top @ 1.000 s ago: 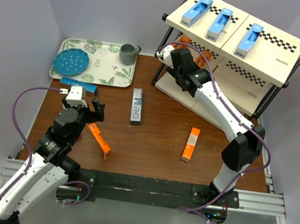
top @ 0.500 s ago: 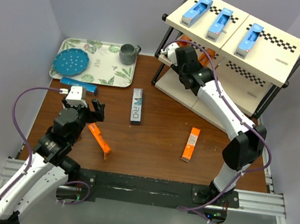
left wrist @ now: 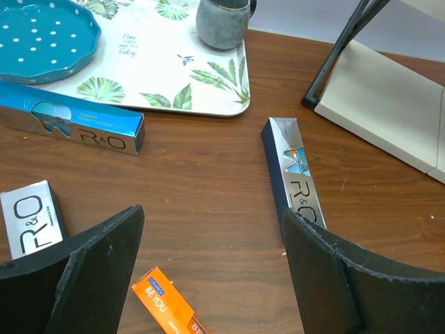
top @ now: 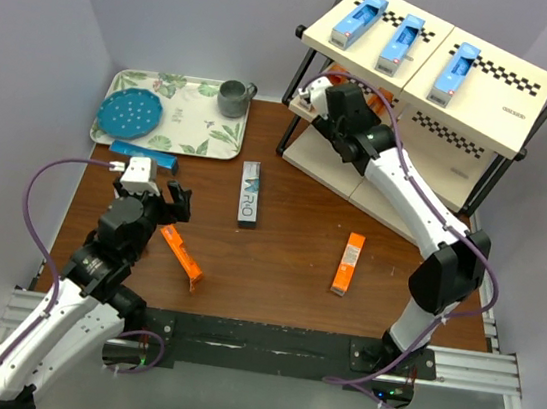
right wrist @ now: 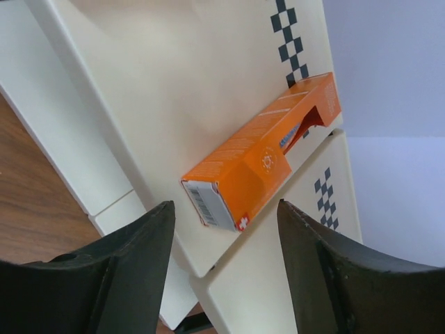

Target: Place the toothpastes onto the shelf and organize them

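Observation:
The shelf (top: pixel 494 74) stands at the back right with three light blue toothpastes (top: pixel 400 42) on its top tier. My right gripper (top: pixel 313 97) reaches into the middle tier. In the right wrist view it (right wrist: pixel 224 209) is open, its fingers apart from the near end of an orange toothpaste (right wrist: pixel 268 153) lying on the cream board (right wrist: pixel 174 83). On the table lie a grey box (top: pixel 249 193), two orange boxes (top: pixel 347 264) (top: pixel 181 256) and a blue box (top: pixel 148 158). My left gripper (left wrist: pixel 212 236) hovers open over the table between the grey box (left wrist: pixel 295 177) and an orange box (left wrist: pixel 167 303).
A leaf-patterned tray (top: pixel 216 142) at the back left holds a teal plate (top: pixel 130 112) and a grey cup (top: pixel 234 98). A second grey box (left wrist: pixel 31 226) lies by my left finger. Walls close in the left, back and right sides.
My right gripper has opened and let go of the orange toothpaste on the middle tier, shifting slightly right. The left arm has not moved.

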Controlling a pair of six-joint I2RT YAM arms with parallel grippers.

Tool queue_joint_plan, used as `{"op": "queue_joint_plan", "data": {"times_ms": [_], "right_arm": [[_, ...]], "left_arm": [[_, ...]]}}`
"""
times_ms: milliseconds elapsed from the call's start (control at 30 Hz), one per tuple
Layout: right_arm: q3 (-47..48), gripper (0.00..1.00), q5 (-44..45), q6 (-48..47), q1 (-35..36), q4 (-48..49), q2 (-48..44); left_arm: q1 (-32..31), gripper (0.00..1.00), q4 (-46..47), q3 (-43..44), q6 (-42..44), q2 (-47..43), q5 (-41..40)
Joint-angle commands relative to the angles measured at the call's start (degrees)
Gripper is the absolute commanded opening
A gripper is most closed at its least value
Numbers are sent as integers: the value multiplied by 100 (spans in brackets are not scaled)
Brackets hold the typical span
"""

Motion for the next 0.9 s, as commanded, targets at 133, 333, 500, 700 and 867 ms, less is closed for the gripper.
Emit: {"op": "queue_joint_plan", "data": {"times_ms": [133,333,500,700,867], "right_arm": [[-268,78,-623,927,927,84,-960],[-1401,81,-1459,2121,1332,777,-1601],[-2262,87,-1865,2930,1341,1384,-1989],[-2913,95,-1952,3283,1341,1762,-2279],[-3204,97,-1909,3380,1341,1877,-2332]], "left_arm": [[13,86,256,20,85,154,14],[13,86,99,20,-168,163,-109],[13,88,-779,117,-1380,329,-619],[22,88,-2132,214,-3007,672,-857],[5,88,-2767,196,-4001,1146,-717]]}}
